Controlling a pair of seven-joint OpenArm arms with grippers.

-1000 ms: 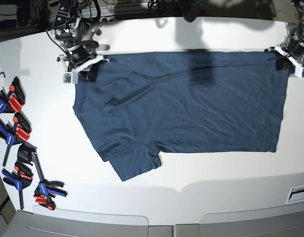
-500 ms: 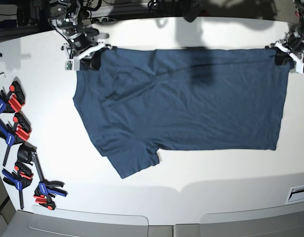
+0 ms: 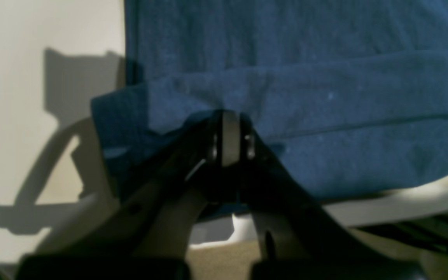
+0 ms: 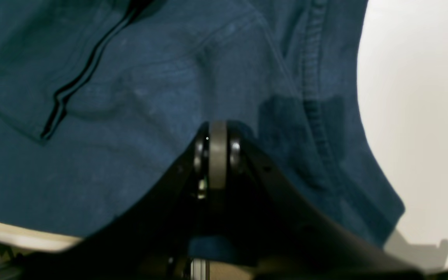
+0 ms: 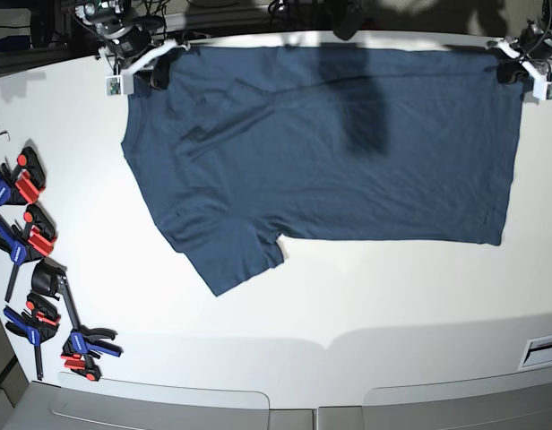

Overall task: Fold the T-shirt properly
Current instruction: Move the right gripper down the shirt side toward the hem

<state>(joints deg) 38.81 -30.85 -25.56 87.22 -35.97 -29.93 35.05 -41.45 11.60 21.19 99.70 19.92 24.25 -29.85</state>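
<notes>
So my left gripper [image 5: 513, 66] and right gripper [image 5: 149, 66] pinch the T-shirt [image 5: 330, 152] at the frame's top corners; apparently one fold made, most folding remains.

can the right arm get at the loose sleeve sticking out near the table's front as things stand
Probably not right now: the right gripper is shut on the T-shirt at the far edge, so it must let go first. The sleeve itself lies uncovered.
</notes>
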